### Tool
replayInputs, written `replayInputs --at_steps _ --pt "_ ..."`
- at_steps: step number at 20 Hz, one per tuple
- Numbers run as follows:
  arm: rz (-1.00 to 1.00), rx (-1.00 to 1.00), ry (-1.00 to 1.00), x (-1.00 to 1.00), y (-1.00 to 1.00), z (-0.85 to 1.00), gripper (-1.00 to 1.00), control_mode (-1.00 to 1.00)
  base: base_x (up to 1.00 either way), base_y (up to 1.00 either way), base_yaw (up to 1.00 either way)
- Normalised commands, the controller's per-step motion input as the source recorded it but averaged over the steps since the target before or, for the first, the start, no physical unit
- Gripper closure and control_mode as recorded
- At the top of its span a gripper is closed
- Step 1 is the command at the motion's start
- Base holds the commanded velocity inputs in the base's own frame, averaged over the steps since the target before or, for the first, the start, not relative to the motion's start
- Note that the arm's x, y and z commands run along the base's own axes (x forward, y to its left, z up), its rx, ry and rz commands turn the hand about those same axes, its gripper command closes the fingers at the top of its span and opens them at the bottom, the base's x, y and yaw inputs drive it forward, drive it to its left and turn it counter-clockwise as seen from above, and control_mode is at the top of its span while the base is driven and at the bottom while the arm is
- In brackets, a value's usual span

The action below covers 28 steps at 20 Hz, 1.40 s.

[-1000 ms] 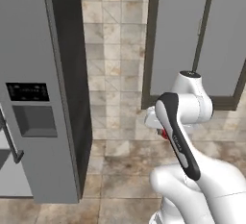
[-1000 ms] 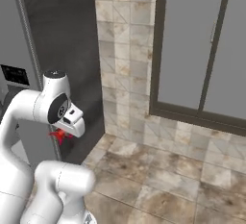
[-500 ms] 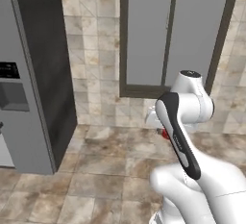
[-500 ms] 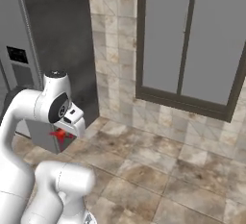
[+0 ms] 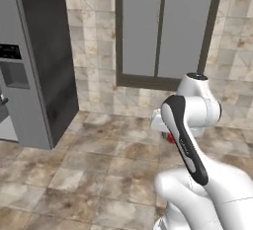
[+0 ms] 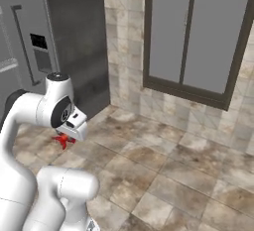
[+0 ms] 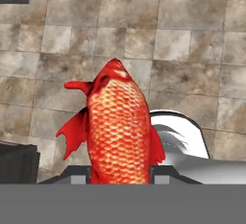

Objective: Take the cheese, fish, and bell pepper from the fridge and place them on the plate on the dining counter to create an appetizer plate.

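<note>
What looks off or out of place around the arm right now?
Nothing stands out. The fish sits squarely in the gripper, head pointing away from the hand, over bare tiled floor. The fridge stands off to one side, nothing spilled.

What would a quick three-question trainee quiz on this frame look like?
1. True or false: the claw is shut on the scaly red-orange fish.
2. Below the fish in the hand view is: A) black marble counter, B) beige-brown stone tile floor, C) white plate.
3. Fill in: in the left base view, the tall grey steel fridge with the black dispenser panel stands to the ____ of the white arm.

Key: 1 true. 2 B. 3 left.
</note>
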Motion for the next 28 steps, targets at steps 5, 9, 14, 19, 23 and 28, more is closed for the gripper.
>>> replayInputs --at_steps 5,9,14,19,23,28 --pt "0.0 0.0 0.0 0.0 0.0 0.0 1.0 1.0 -1.0 -0.03 0.17" --pt "0.0 0.0 0.0 0.0 0.0 0.0 1.0 1.0 -1.0 0.31 0.05" --pt "0.0 0.0 0.0 0.0 0.0 0.0 1.0 1.0 -1.0 0.71 0.0" --pt "0.0 0.0 0.0 0.0 0.0 0.0 1.0 1.0 -1.0 0.97 -0.06" --pt "0.0 0.0 0.0 0.0 0.0 0.0 1.0 1.0 -0.99 1.0 -0.13" --pt "0.0 0.0 0.0 0.0 0.0 0.0 1.0 1.0 -0.75 1.0 -0.17"
